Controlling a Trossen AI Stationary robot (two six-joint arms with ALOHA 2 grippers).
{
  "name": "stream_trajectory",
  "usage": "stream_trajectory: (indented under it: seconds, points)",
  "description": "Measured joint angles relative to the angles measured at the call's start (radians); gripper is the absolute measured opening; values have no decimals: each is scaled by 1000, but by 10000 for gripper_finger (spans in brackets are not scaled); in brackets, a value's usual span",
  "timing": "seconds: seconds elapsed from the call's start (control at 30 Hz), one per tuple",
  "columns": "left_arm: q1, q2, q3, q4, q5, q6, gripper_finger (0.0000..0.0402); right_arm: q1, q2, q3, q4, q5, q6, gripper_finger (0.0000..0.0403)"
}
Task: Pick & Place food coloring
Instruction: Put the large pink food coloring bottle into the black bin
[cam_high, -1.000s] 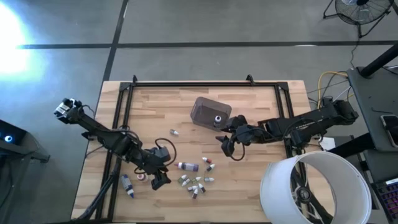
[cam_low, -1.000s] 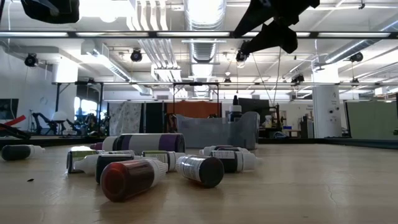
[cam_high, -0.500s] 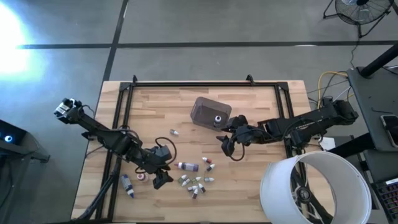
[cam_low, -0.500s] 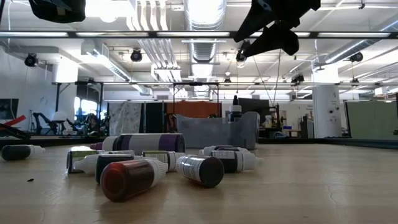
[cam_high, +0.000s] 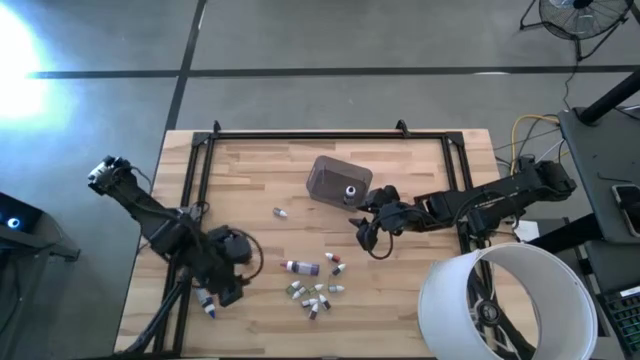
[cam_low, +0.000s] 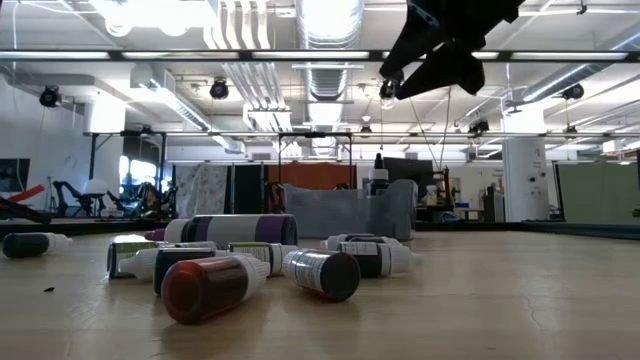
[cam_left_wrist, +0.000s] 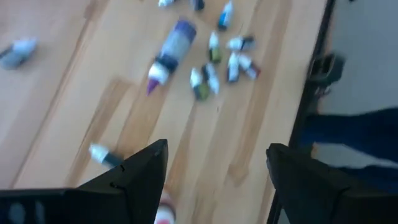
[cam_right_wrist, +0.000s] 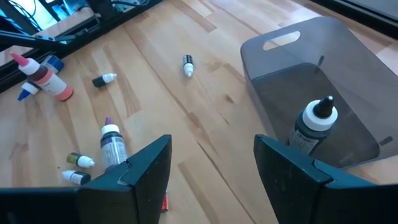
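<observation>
Step in hand: picking. One black-capped dropper bottle (cam_right_wrist: 313, 127) stood upright inside the grey translucent rectangular tub (cam_high: 338, 181); the rest of the food coloring was not yet placed.
Food coloring: most of the small plastic dropper bottles lay in a loose cluster (cam_high: 316, 293) on the pale wooden table (cam_high: 400, 170), with a longer purple-capped bottle (cam_high: 301, 267) beside the cluster. A tiny white-capped bottle (cam_high: 281, 212) lay alone, nearer the tub. A blue-capped bottle (cam_high: 206, 301) and a red one (cam_right_wrist: 51, 84) lay at the table's left edge.
Left gripper (cam_left_wrist: 214, 165): over the left edge of the table, just beside the blue-capped bottle; fingers spread wide and holding nothing.
Right gripper (cam_right_wrist: 211, 158): raised above the table between tub and cluster; fingers wide apart, empty.
Next move, as judged: one claw should drop over a single bottle, straddle its body, then close. The bottles in the cluster lay close together, so a stray finger could knock neighbours.
</observation>
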Motion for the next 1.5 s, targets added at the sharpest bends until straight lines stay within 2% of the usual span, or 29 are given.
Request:
stream_trajectory:
  seconds: [0.2,0.4,0.7,0.93,1.1,1.5]
  points:
    - [-150,5,-74,-37,120,-138,249,-2,0,-11,-1,0,5,221]
    - [-245,20,-162,-57,113,-158,249,-9,0,-13,0,23,7,221]
    - [-250,21,-257,-55,89,-73,249,-22,0,-13,0,24,12,221]
    - [-241,21,-313,-3,68,-66,249,-23,0,-24,0,25,33,221]
    - [-224,21,-330,81,55,-56,249,-25,0,-30,-1,25,33,221]
    - [-208,21,-370,101,46,-57,249,-39,0,-31,-9,26,33,221]
